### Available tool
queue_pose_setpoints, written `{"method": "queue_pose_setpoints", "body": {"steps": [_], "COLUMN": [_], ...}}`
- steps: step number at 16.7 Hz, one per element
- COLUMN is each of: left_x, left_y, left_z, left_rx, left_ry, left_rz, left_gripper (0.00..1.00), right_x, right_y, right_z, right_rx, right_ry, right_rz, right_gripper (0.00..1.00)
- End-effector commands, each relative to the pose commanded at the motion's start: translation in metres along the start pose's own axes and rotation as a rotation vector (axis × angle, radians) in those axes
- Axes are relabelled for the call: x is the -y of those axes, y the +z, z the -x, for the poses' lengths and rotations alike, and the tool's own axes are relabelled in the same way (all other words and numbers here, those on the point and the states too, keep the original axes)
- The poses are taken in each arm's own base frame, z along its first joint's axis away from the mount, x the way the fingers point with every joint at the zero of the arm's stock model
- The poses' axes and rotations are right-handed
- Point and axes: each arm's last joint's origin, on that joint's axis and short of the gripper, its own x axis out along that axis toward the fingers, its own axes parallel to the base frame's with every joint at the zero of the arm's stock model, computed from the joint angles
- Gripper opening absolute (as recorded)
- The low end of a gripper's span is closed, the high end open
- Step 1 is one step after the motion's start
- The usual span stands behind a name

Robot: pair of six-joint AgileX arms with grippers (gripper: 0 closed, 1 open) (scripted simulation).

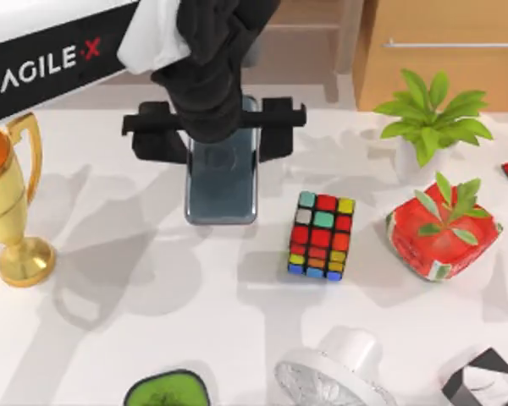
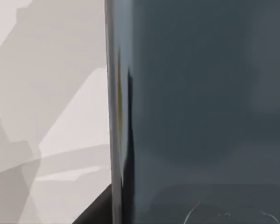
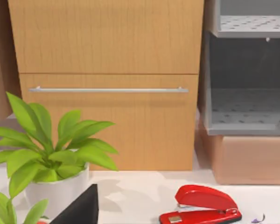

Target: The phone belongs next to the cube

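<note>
A: We start with the counter (image 1: pixel 152 321), white and crowded, then our left arm coming in from the far edge with its left hand (image 1: pixel 214 135) holding the phone.

B: How does the phone (image 1: pixel 223 190) lie relative to that hand?

A: It is held flat above the counter, long axis running away from us. The hand sits above its far end, one finger (image 1: pixel 152 135) against each long side, clamped on it. In the left wrist view the phone (image 2: pixel 200 112) looms close, its dark glossy face and one edge.

B: And the cube (image 1: pixel 322 235)?

A: Just to the right of the phone's near end, apart from it, a small gap between them.

B: What else do we see?

A: A gold trophy (image 1: pixel 8 203) at the left, a red leafy planter (image 1: pixel 444 233) right of the cube, a potted plant (image 1: pixel 432 114) behind that, and a red stapler (image 3: pixel 200 205) in the right wrist view
</note>
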Motion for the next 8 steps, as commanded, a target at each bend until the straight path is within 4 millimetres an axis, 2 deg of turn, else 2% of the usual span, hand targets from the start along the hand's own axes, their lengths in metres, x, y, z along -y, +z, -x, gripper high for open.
{"method": "queue_pose_setpoints", "body": {"steps": [4,8], "left_x": [-0.008,-0.017], "left_y": [-0.003,-0.015], "left_z": [-0.026,-0.065], "left_rx": [-0.074,-0.186], "left_ry": [0.007,0.048], "left_rz": [0.012,0.020], "left_gripper": [0.00,0.00], "right_x": [0.000,0.000], "right_y": [0.000,0.000], "right_z": [0.000,0.000], "right_rx": [0.000,0.000], "right_ry": [0.000,0.000], "right_rz": [0.000,0.000], "right_gripper": [1.00,1.00]}}
